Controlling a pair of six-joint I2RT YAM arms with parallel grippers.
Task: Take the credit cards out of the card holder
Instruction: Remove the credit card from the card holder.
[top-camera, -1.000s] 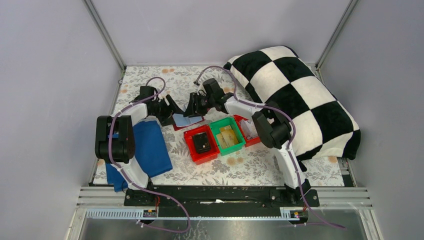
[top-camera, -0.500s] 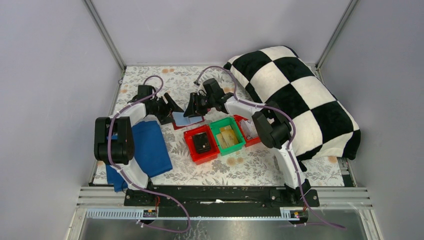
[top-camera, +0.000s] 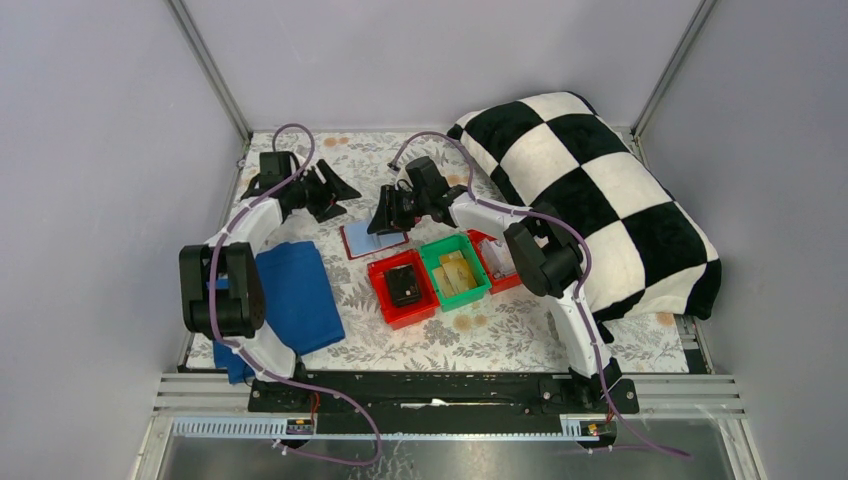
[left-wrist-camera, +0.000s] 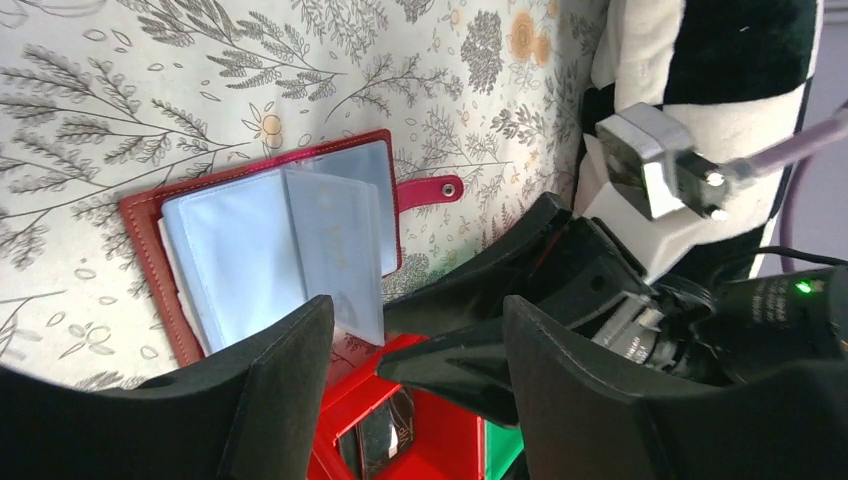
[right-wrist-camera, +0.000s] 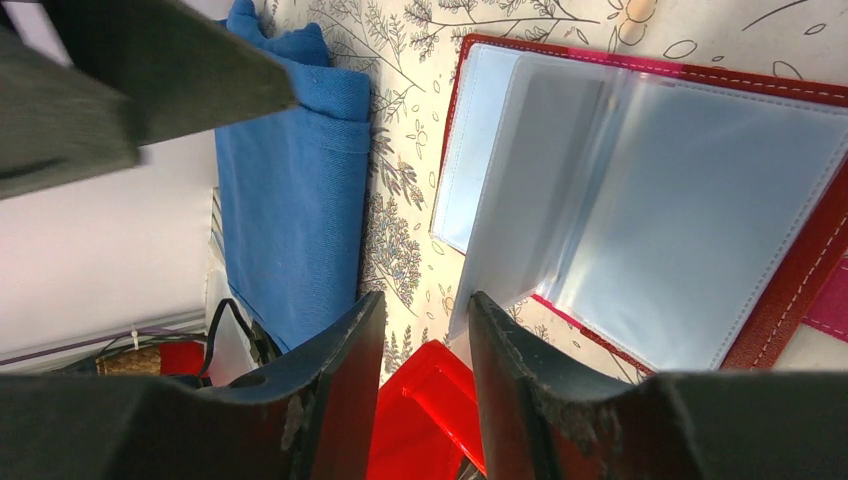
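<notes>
The dark red card holder (top-camera: 362, 241) lies open on the floral table, its light blue pockets facing up. It also shows in the left wrist view (left-wrist-camera: 150, 230) with its red strap tab (left-wrist-camera: 431, 190), and in the right wrist view (right-wrist-camera: 800, 290). One clear sleeve (right-wrist-camera: 535, 190) stands partly lifted; a pale card (left-wrist-camera: 335, 245) seems to sit in it. My right gripper (top-camera: 385, 222) hovers at the holder's right edge, jaws slightly apart and empty (right-wrist-camera: 425, 375). My left gripper (top-camera: 335, 190) is open and empty, back-left of the holder (left-wrist-camera: 420, 400).
A red bin (top-camera: 385, 305) holding a black boxy object (top-camera: 403, 284) sits just in front of the holder. A green bin (top-camera: 478, 262) with yellow-tan items is beside it, then another red bin (top-camera: 500, 283). A blue cloth (top-camera: 295, 295) lies left, a checkered pillow (top-camera: 590, 190) right.
My left gripper has risen and moved back a little, away from the card holder. The holder now lies in plain view. The right arm has hardly moved.
</notes>
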